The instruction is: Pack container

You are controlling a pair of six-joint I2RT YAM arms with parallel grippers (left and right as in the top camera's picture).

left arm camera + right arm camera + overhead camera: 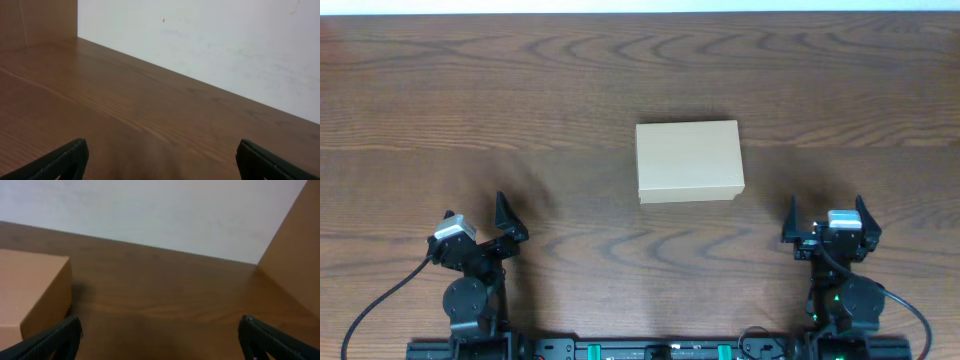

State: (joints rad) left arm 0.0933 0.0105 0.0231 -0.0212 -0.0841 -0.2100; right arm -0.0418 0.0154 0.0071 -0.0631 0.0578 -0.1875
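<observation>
The container is a plain tan cardboard box with its lid down, lying flat near the middle of the wooden table. In the right wrist view its near corner shows at the left edge, the container standing left of and beyond the fingers. My left gripper rests at the near left of the table, open and empty, well apart from the box. My right gripper rests at the near right, also open and empty. Only bare wood lies between the left gripper's fingers and between the right gripper's fingers.
The wooden table runs to a pale wall at the far edge. A brown upright panel stands at the far left in the left wrist view, and a similar panel at the right in the right wrist view. No small items show.
</observation>
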